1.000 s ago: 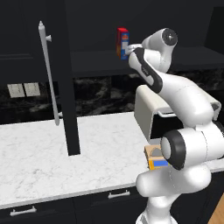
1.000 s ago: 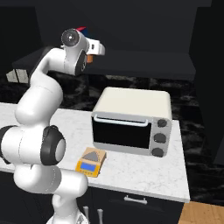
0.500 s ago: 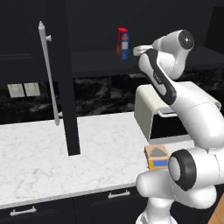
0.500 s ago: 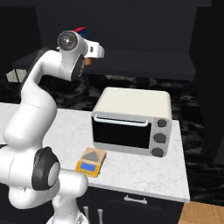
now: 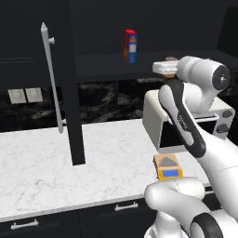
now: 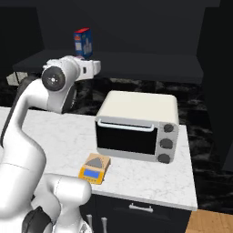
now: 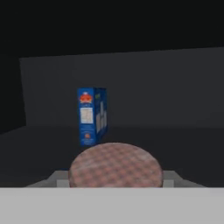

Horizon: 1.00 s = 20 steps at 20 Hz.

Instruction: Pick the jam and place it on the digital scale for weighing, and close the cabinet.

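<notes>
The jam (image 7: 114, 166) shows its brown checked lid close up in the hand view, held between my two fingers. My gripper (image 7: 114, 180) is shut on the jar. In the left base view the gripper (image 5: 165, 68) hovers in front of the open cabinet's shelf, above the toaster oven, with a bit of the jam (image 5: 171, 59) showing. The digital scale (image 5: 168, 167) (image 6: 94, 167) lies flat on the counter near its front edge, below the hand. The cabinet door (image 5: 72, 93) stands open, edge-on, with its long silver handle (image 5: 52, 79).
A red and blue box (image 5: 130, 45) (image 6: 83, 42) (image 7: 92, 116) stands on the cabinet shelf behind the jam. A white toaster oven (image 6: 136, 125) sits on the marble counter (image 5: 42, 167) right of the scale. Drawers (image 5: 121, 207) run below the counter.
The jaws have finished closing on the jam. The hand has drawn back from the shelf, rightward and a little lower, with the jar in it.
</notes>
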Available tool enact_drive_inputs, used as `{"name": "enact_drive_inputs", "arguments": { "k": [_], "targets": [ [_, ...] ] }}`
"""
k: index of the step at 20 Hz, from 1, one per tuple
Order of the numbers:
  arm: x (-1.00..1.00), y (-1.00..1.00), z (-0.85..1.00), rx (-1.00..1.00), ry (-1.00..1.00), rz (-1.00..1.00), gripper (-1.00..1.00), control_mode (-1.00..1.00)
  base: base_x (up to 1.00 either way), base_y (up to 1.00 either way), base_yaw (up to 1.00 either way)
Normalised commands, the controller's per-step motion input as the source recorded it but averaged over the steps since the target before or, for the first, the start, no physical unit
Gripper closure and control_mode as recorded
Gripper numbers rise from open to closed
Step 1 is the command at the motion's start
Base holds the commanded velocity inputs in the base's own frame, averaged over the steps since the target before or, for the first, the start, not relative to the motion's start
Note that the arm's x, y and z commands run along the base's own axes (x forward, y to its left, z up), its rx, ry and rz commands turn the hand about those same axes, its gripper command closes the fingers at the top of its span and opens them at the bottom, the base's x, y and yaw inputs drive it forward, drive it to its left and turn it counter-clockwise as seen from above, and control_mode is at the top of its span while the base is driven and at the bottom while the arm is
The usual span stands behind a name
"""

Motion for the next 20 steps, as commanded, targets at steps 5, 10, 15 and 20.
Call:
{"name": "enact_drive_inputs", "arguments": {
  "k": [5, 10, 15, 20],
  "targets": [
    [-1.0, -0.18, -0.05, 0.0, -0.21, 0.0, 1.0, -1.0, 0.0, 0.0, 0.0],
    [-1.0, -0.62, -0.12, 0.0, 0.04, 0.01, 1.0, -1.0, 0.0, 0.0, 0.0],
    [-0.86, -0.58, -0.76, -0.01, 0.29, 0.16, 1.0, -1.0, 0.0, 0.0, 0.0],
    [-0.45, -0.51, -0.94, 0.0, 0.11, 0.49, 1.0, -1.0, 0.0, 0.0, 0.0]
  ]
}}
